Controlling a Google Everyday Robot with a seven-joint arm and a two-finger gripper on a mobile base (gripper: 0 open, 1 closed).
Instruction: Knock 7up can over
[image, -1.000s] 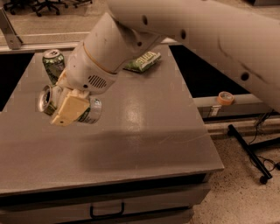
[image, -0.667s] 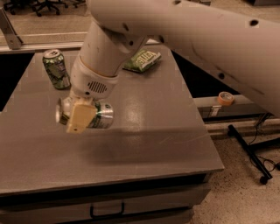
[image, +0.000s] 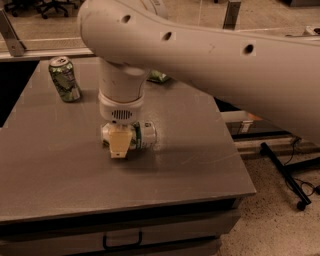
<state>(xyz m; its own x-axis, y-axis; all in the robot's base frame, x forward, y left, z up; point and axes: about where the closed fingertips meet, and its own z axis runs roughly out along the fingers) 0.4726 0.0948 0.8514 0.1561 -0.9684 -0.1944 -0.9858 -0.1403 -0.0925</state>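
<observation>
The 7up can (image: 141, 135), white and silver with green print, lies on its side on the grey table (image: 190, 150), near the middle. My gripper (image: 120, 144) points straight down and sits right on top of the can's left half, covering it. The big white arm (image: 200, 55) reaches in from the upper right and hides the back of the table.
A darker mottled green can (image: 65, 78) stands upright at the table's back left. A green chip bag (image: 159, 76) peeks out behind the arm. The table's right edge drops to the floor, where black stand legs (image: 287, 172) lie. A drawer handle (image: 122, 242) is below the front edge.
My gripper has moved to the right across the table, and the 7up can has moved with it. The can now lies flat on its side near the middle.
</observation>
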